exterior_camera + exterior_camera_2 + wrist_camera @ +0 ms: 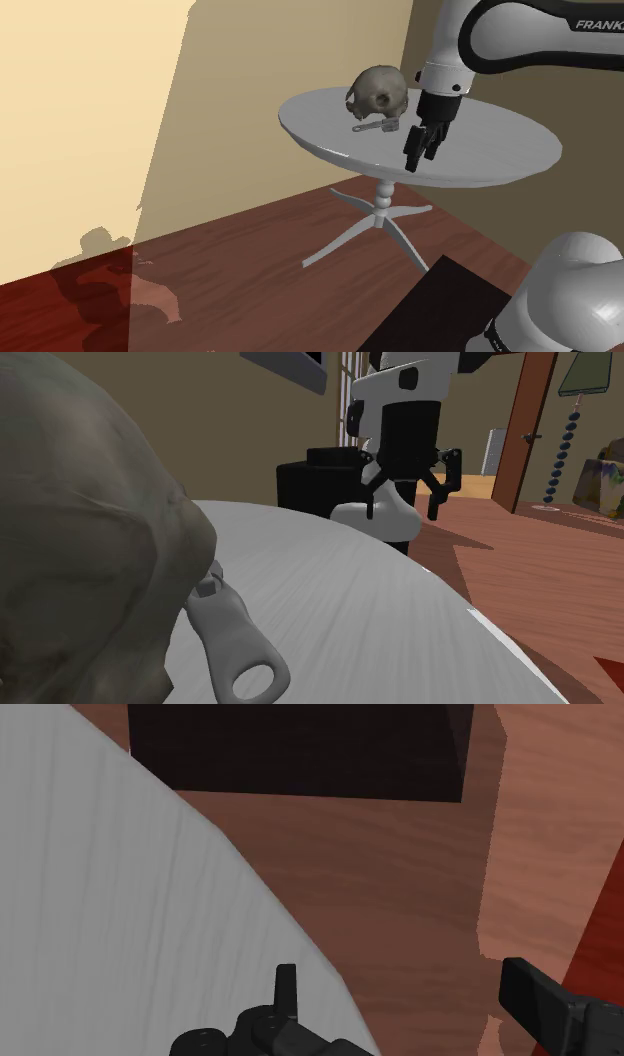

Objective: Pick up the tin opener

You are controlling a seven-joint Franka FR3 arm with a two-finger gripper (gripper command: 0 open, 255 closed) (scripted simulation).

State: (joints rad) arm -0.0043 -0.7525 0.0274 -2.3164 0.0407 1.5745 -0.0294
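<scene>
The tin opener (378, 127) is a small grey tool lying flat on the round pale table (500, 150), right beside a brownish skull-shaped ornament (380, 93). In the second exterior view its ringed handle (236, 644) pokes out from under the skull (80, 532). My gripper (420, 158) hangs to the shoulder view's right of the opener, apart from it and above the table's near part. Its fingers stand open with nothing between them (404, 510). In the wrist view the gripper (410, 994) looks down past the table's edge (150, 904) at the floor.
The table rests on a turned pedestal with splayed legs (380, 225) over a reddish wood floor (250, 260). My black stand (300, 749) sits close to the table's edge. Beige walls rise behind the table.
</scene>
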